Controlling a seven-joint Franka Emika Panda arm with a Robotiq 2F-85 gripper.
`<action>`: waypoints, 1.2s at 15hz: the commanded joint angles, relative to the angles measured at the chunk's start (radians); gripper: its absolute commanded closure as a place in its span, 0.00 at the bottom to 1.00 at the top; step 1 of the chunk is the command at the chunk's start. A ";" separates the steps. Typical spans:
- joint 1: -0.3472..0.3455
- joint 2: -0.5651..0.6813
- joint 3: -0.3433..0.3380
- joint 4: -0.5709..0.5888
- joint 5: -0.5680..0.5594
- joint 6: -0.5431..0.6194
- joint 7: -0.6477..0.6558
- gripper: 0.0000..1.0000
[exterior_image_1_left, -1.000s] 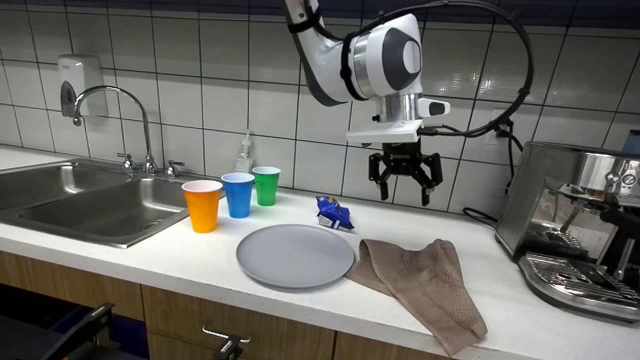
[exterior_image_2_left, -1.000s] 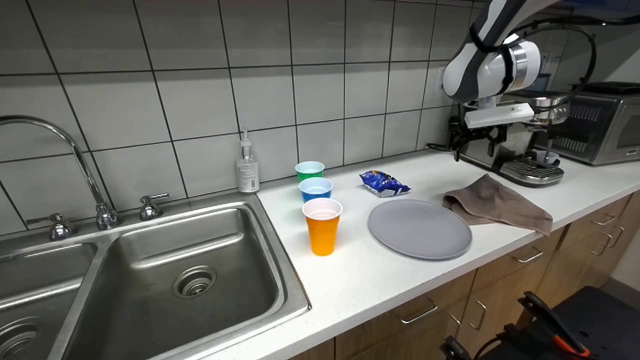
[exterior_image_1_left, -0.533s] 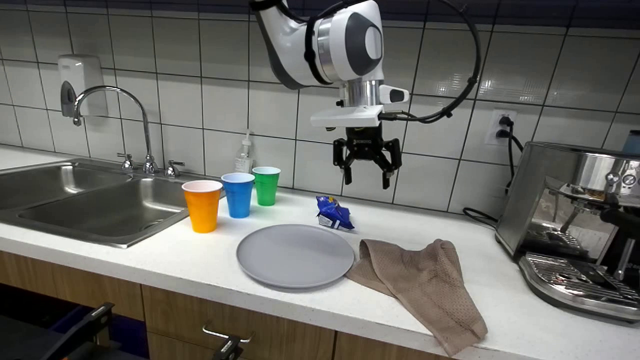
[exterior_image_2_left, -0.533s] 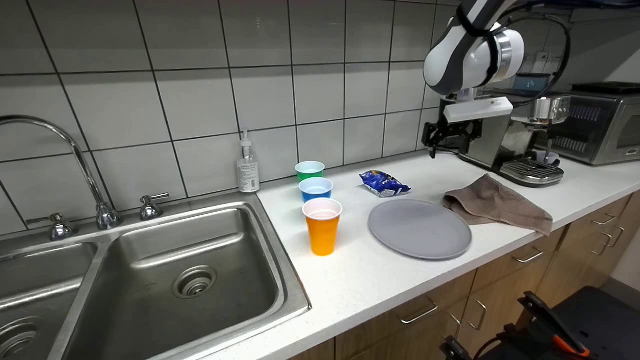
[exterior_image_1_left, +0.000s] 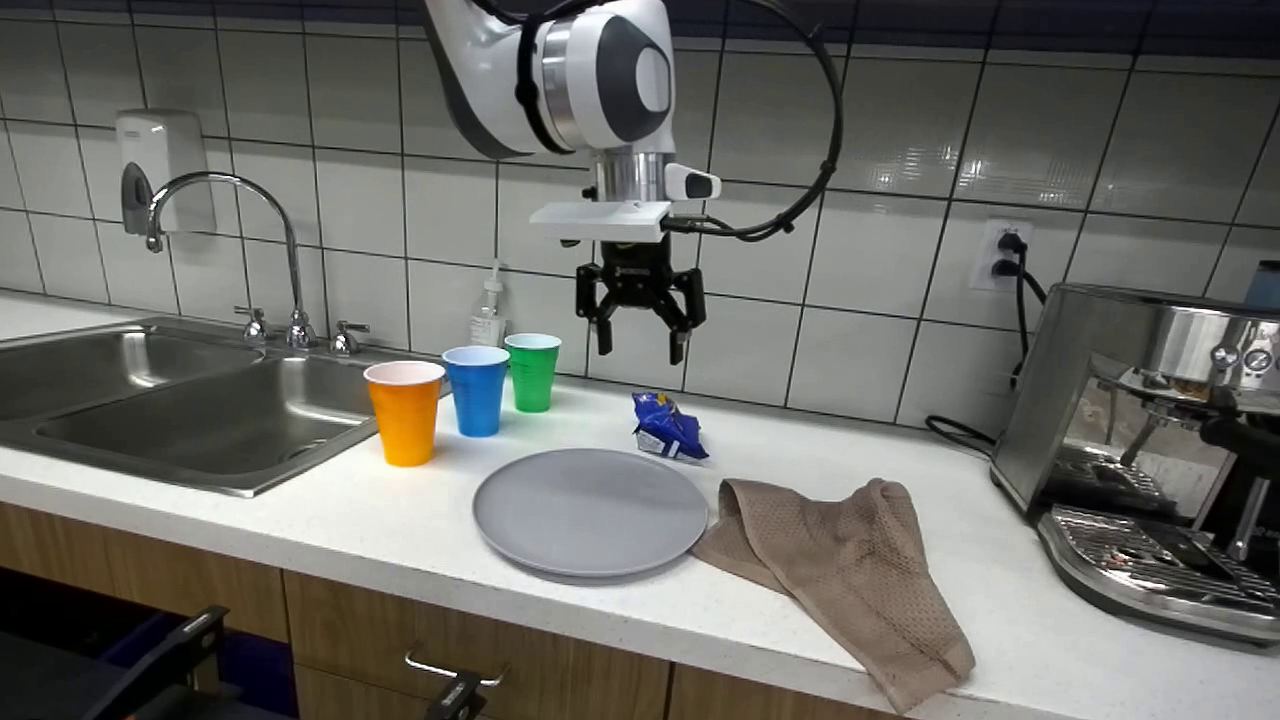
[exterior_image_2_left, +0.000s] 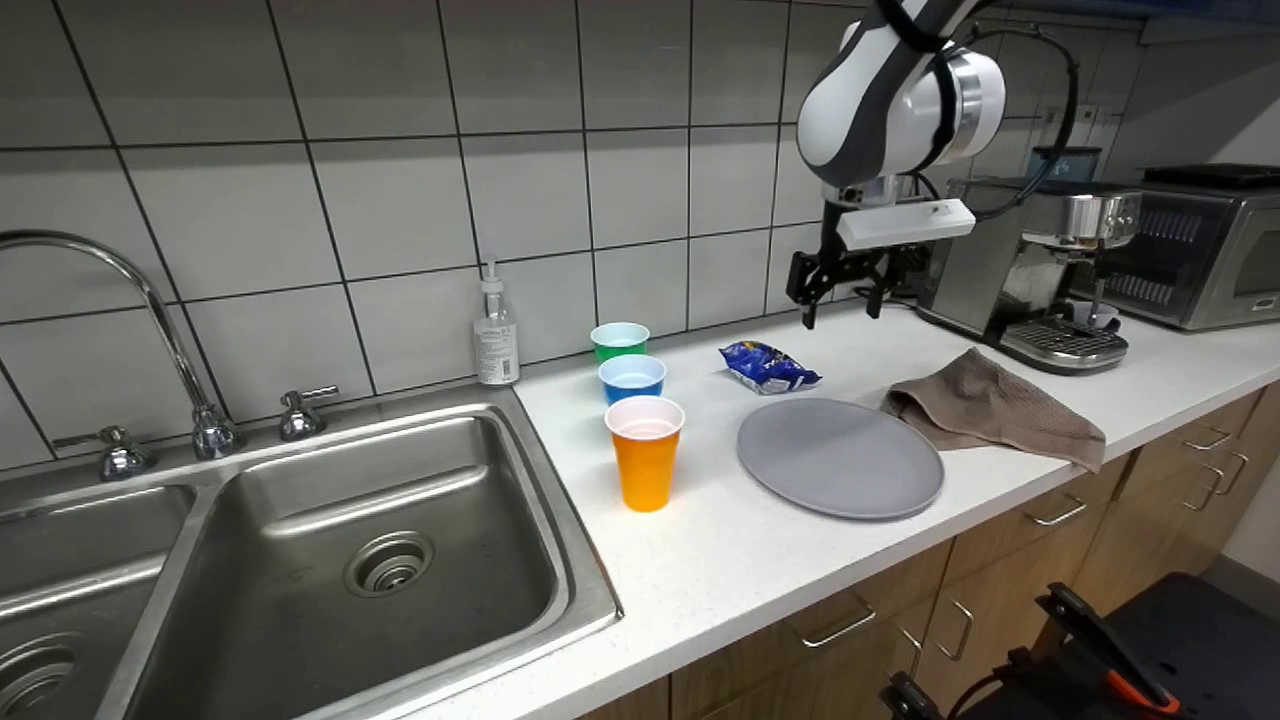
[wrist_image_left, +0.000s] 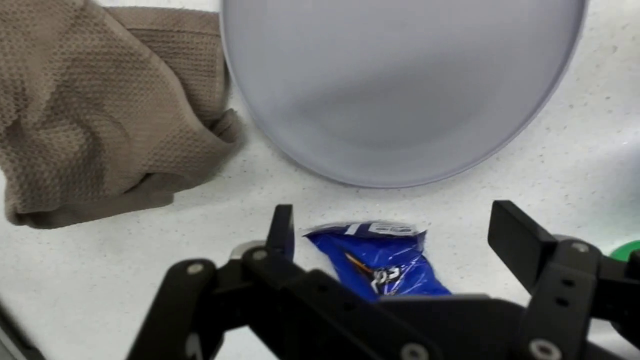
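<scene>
Across exterior views only: whole packet

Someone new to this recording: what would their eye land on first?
Probably the black pincer, hanging open above the counter, with the blue packet framed between its jaws in the wrist view. Next, the bright orange cup, blue cup and green cup, standing in a row beside the sink. Then the gray plate, beside the brown towel.

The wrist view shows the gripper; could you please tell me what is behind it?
Behind the open gripper, part of a blue packet shows on the white counter; the gripper covers the packet's rest, which cannot be seen.
</scene>
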 joint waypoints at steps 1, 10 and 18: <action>0.018 -0.057 0.060 -0.061 0.066 -0.023 -0.060 0.00; 0.076 -0.113 0.163 -0.114 0.206 -0.047 -0.183 0.00; 0.109 -0.106 0.181 -0.120 0.209 -0.045 -0.200 0.00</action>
